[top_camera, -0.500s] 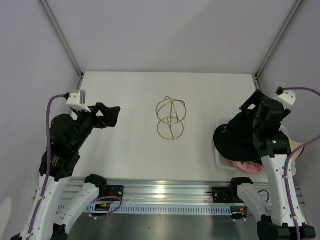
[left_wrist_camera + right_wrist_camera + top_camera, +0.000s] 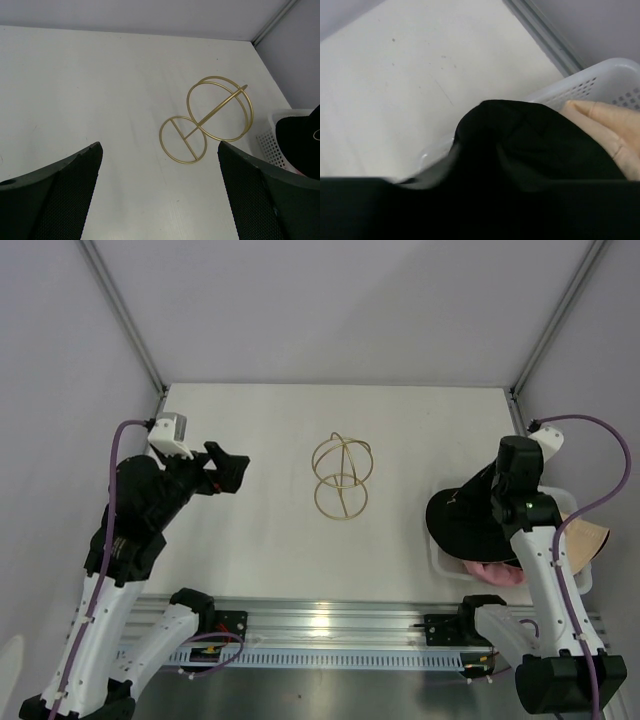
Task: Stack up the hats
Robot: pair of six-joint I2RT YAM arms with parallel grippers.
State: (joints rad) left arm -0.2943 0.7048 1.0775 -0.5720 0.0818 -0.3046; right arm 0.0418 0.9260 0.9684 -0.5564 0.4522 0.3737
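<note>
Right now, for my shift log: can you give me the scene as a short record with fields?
left gripper: open, empty, above the white table
right gripper: at the black fabric bucket hat, jaws hidden
black hat: topmost in the white plastic mesh basket
pink fabric hat, beige fabric hat: beneath it
gold wire-ring stand: mid-table, no hat on it

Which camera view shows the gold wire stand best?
The left wrist view: the gold wire stand sits mid-frame, both rings and the rod clear. The top external view shows it smaller. The right wrist view does not show it.
</note>
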